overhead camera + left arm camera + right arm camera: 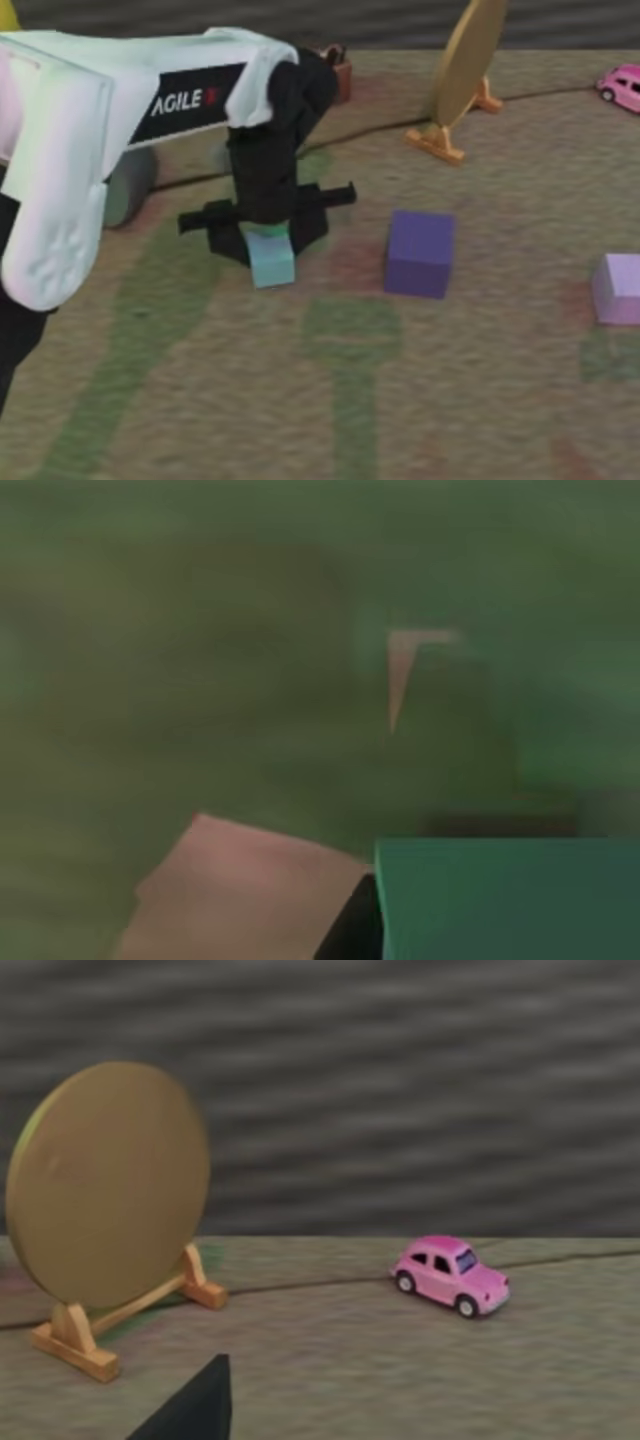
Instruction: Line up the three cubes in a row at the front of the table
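White left-arm casing filled the top view's left edge, and from it the black left gripper (268,240) reached down onto the teal cube (272,262), which sat on the table (200,400) just under the wrist block. Fingers seemed to straddle the teal cube's upper part, but whether they pinched it or stood slightly off it could not be told from above. Left wrist view showed only a green-teal face of that cube (505,900) close up, a pinkish patch of table beside it, rest blurred.

Dark purple cube (419,252) lay near the teal cube, toward the table's right side, roughly level with it and apart from it. Pale lilac cube (618,288) lay well beyond the purple one on the same side, cut by the picture edge, slightly nearer the front.

Behind the purple cube stood a round wooden disc on a stand (464,75), tilted; a pink toy car (622,86) sat far off at the back right. A brown box-shaped holder (338,70) peeked out behind the left arm.

Right gripper: only a dark tip (195,1410) in the right wrist view, facing disc (105,1185) and car (450,1275); finger spread could not be told.
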### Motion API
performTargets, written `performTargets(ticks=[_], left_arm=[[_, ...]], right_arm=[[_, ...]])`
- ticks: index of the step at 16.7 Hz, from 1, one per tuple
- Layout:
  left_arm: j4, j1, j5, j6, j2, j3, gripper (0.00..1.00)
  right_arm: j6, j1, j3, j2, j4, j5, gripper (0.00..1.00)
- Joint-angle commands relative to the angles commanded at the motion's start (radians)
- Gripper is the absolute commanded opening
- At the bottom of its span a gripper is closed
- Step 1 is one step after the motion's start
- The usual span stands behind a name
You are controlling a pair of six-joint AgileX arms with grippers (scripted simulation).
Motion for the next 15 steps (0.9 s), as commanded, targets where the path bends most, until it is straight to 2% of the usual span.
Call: performTargets(ticks=[6,11,13,15], left_arm=[[-0.181,0.015,-0.001,-0.001,-0.059,0.117,0.0],[-0.186,0.007,-0.001,0.0,-0.059,0.121,0.0],[-0.189,-0.029,-0.001,-0.025,-0.062,0.122,0.0],[-0.195,-0.102,-0.002,-0.072,-0.069,0.121,0.0]], right_arm=[[0.0,0.0,0.0,0.0,0.0,0.0,1.0],[0.0,0.0,0.0,0.0,0.0,0.0,1.0],[0.0,0.0,0.0,0.0,0.0,0.0,1.0],[0.0,0.0,0.0,0.0,0.0,0.0,1.0]])
